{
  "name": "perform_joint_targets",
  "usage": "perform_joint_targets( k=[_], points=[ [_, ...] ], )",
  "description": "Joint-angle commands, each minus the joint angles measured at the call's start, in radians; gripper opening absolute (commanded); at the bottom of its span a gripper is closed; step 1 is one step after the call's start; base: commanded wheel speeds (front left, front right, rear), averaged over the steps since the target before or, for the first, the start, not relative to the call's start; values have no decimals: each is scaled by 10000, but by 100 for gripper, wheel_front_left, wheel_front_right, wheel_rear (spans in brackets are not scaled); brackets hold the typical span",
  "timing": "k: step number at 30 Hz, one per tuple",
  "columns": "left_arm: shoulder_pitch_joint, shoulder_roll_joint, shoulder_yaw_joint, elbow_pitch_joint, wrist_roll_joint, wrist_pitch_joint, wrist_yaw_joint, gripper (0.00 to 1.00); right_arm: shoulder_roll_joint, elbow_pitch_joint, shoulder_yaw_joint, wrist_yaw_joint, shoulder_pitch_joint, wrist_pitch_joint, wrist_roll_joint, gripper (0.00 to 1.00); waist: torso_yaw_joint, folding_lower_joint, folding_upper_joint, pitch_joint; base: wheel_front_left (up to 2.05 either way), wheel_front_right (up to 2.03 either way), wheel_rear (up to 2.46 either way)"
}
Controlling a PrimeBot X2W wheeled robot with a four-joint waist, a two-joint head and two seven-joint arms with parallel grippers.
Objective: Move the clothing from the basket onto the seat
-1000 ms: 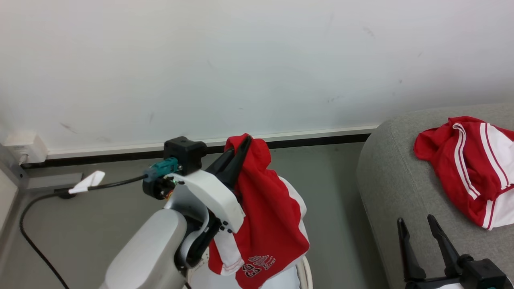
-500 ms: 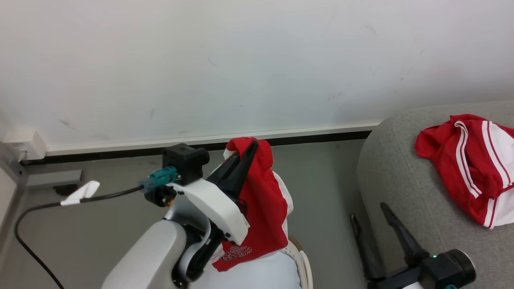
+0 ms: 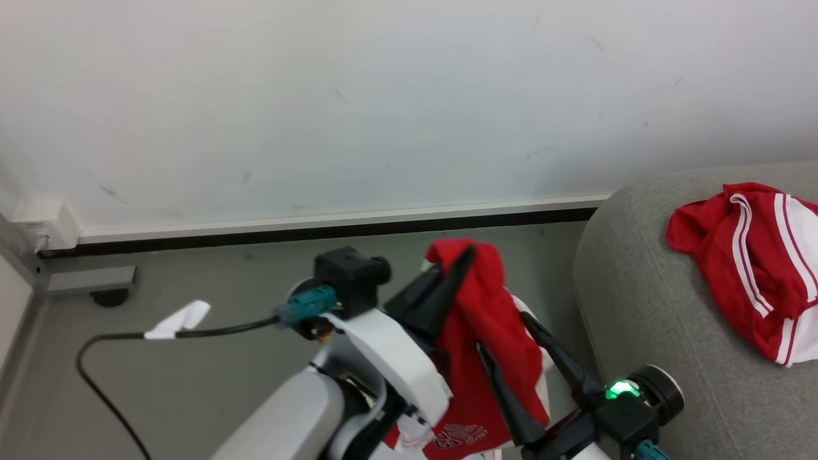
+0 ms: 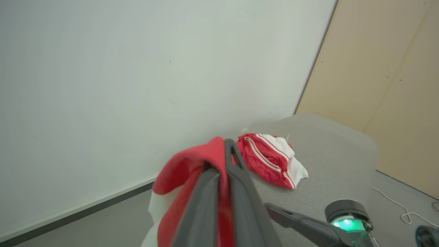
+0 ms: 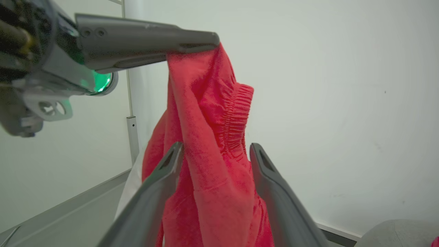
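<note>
Here our right gripper (image 3: 504, 333) spreads its jaws around the hanging red-and-white sports garment (image 3: 489, 300), which our left gripper (image 3: 468, 253) pinches shut; farther off, another red striped garment (image 3: 741, 268) lies on the light grey upholstered seat (image 3: 639, 287).

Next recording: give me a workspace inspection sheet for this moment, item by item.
Surface: grey seat, with one red-and-white garment lying crumpled on it.
Job's things: second red garment hanging in the air beside the seat.
Clutter: nothing seen.
Grippers: left gripper shut on the hanging garment's top; right gripper open, fingers either side of that cloth.
Cables: black cable with a white tag over the grey floor; thin white cable on the floor past the seat.
Surroundings: white wall, beige panel.
</note>
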Motion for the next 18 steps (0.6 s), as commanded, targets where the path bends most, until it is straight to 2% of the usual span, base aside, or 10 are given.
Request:
perform_joint_targets(
  k=[1,6,7,8,9,12,14,16,17,18],
  points=[
    [151,-131,-159,-238,96,58,-54,0,-36,213,91,-24,-222,6,-109,100,28,1,-1,1,0,0,0],
    [231,-469,-675,-831,14,269,-150,0,-32,953,262,-26,-763,6,57,100,206,1,-1,-35,0,0,0],
    [260,-506,-749,-902,-6,310,-152,0,-36,1068,295,-24,-858,8,198,82,249,1,-1,-46,0,0,0],
    [276,-525,-801,-946,-1,335,-136,0,-36,1125,322,-24,-947,8,358,24,285,1,-1,-52,0,0,0],
    [295,-527,-830,-963,5,353,-110,0,-32,1130,353,-24,-1007,6,534,0,315,1,-1,-58,0,0,0],
    [391,-375,-767,-846,26,408,16,0,-39,1105,237,-26,-1069,6,975,0,379,1,-1,-72,0,0,0],
    [470,-310,-692,-776,-73,398,68,26,-36,1033,77,-24,-1070,6,1003,0,399,1,-1,-68,0,0,0],
    [551,-224,-603,-745,-135,339,103,84,-37,937,-129,-24,-1045,6,1073,0,391,1,-1,-60,0,0,0],
    [599,-177,-551,-720,-136,278,125,100,-34,878,-229,-26,-1026,6,1110,0,380,1,-1,-54,0,0,0],
    [643,-115,-509,-684,-116,227,138,100,-34,815,-328,-24,-1004,6,1156,0,363,1,-1,-50,0,0,0]
  ],
)
